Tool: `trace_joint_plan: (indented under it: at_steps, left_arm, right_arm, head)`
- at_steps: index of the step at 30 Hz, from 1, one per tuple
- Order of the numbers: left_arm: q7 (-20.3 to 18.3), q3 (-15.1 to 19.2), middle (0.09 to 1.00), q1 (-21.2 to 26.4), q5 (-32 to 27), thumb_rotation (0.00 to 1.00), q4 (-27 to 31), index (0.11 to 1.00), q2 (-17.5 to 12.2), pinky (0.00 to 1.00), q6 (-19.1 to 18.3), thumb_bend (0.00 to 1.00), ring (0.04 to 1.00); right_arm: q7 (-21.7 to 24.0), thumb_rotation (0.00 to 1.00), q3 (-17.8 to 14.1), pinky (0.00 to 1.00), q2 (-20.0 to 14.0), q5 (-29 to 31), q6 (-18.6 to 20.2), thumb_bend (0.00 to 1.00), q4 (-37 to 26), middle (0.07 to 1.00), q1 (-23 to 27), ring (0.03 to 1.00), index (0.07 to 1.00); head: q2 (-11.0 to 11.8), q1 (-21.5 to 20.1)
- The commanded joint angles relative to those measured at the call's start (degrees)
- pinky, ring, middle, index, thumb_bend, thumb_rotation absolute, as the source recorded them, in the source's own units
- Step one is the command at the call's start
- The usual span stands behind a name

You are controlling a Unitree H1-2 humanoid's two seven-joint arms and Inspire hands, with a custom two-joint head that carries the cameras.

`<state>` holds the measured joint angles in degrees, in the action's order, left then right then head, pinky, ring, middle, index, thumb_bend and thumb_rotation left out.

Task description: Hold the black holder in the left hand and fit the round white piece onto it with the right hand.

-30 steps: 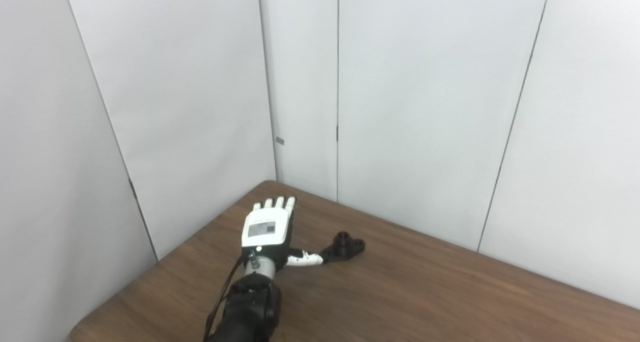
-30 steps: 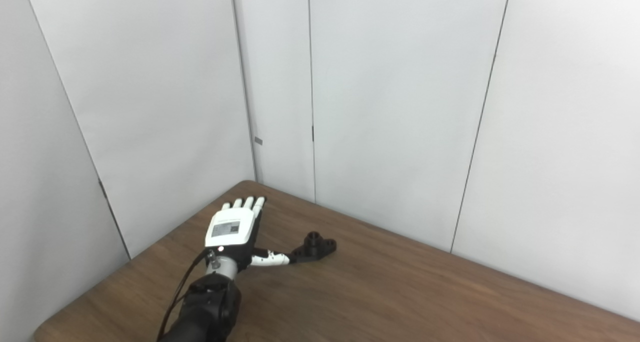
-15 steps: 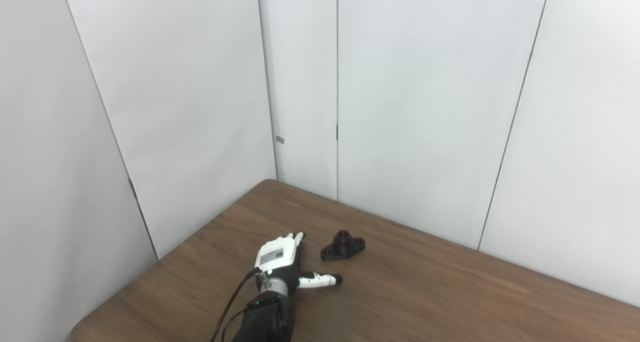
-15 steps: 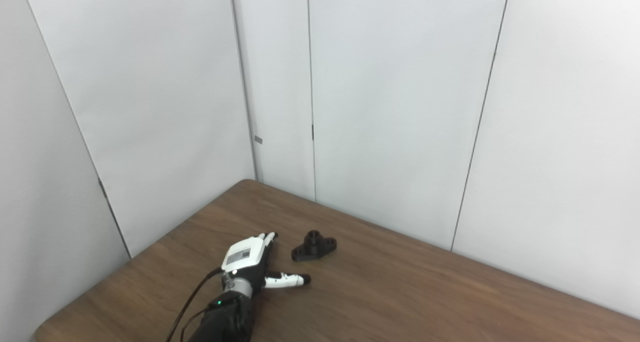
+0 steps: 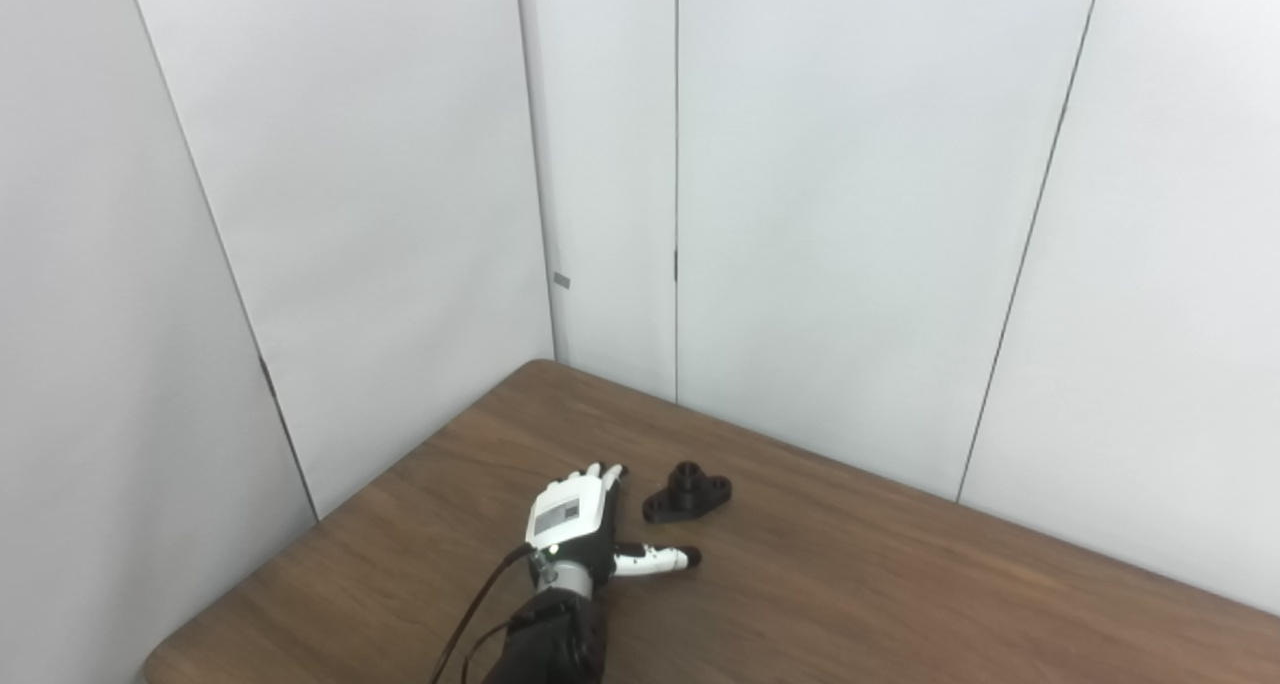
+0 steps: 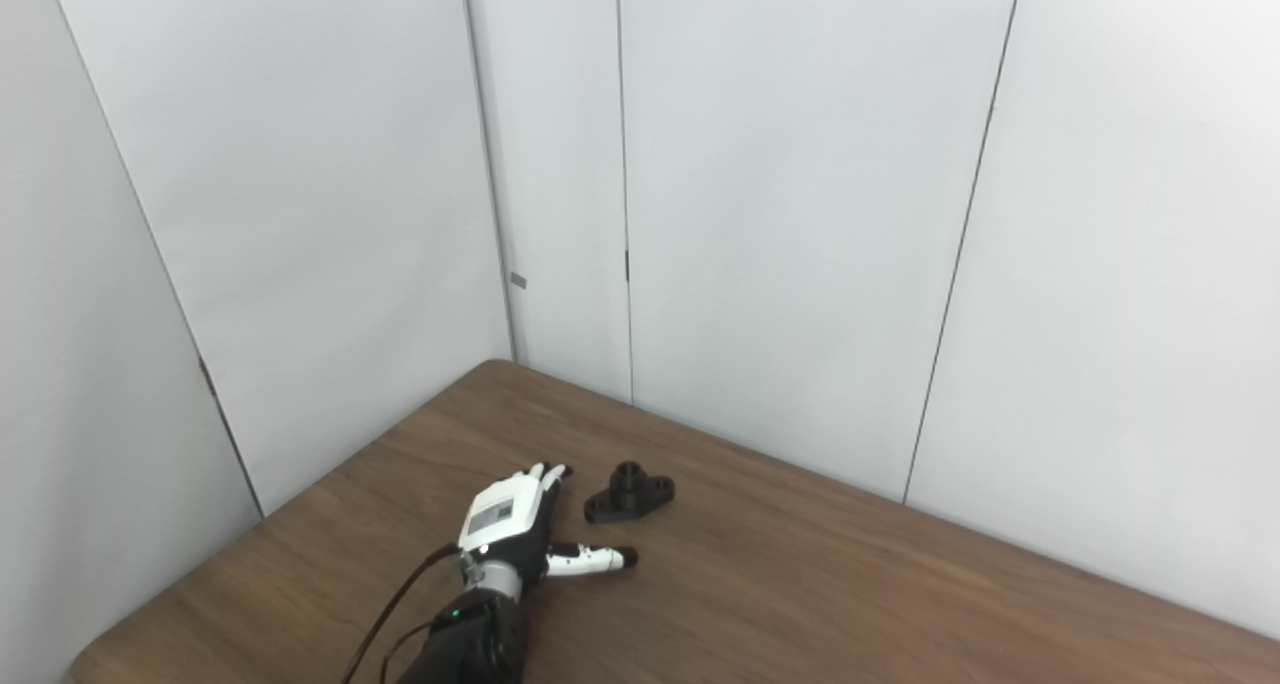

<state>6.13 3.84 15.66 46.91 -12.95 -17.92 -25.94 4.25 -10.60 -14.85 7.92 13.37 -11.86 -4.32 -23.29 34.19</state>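
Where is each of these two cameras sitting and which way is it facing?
Left eye view: on the robot's head, looking down and forward at the table corner and white wall panels; the left hand and forearm show, entering from the bottom edge.
Right eye view: beside it on the head, facing the same way, so everything sits slightly further left; the same left hand shows.
Shared: both see the open left hand lying beside the black holder, not touching it. Neither shows the right hand or the round white piece.

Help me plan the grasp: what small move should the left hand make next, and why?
Probably ease the left hand right and close on the holder. The hand is open, empty, beside the holder without touching it, thumb stretched out below it.
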Motion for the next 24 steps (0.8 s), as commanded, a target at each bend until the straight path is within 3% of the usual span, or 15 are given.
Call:
trace_joint_plan:
  at_steps: [1,7,14,24]
  left_arm:
    - [1.07,-0.80,1.000,1.80,-1.59,0.51,-0.25,0.919,-0.53,1.00,0.70,1.00,1.000]
    - [3.44,-2.07,1.000,2.06,-3.99,0.45,-1.01,0.888,-0.61,1.00,0.76,1.00,1.000]
    - [4.60,-3.86,1.000,2.69,-5.16,0.48,-2.19,0.863,-1.23,1.00,0.34,1.00,1.000]
    - [7.47,-4.29,1.000,2.86,-7.71,0.48,-4.61,0.864,-1.56,1.00,1.68,1.00,1.000]
  right_arm:
    - [-0.63,0.79,-0.02,0.55,-0.15,-0.98,2.50,0.55,-1.29,0.909,-1.35,0.777,0.917]
    - [-0.92,0.78,-0.31,0.58,0.21,-0.84,3.59,0.55,-2.65,0.906,-1.79,0.781,0.914]
    - [-1.16,0.77,-0.41,0.58,0.33,-0.47,5.22,0.53,-3.85,0.910,-1.74,0.786,0.916]
    - [-0.90,0.78,-0.27,0.56,-0.12,-1.22,3.55,0.52,-3.64,0.912,-2.50,0.789,0.913]
  head:
    - [-0.30,-0.17]
    - [-0.79,-0.78]
    - [-1.24,-1.69]
    - [-1.65,-2.74]
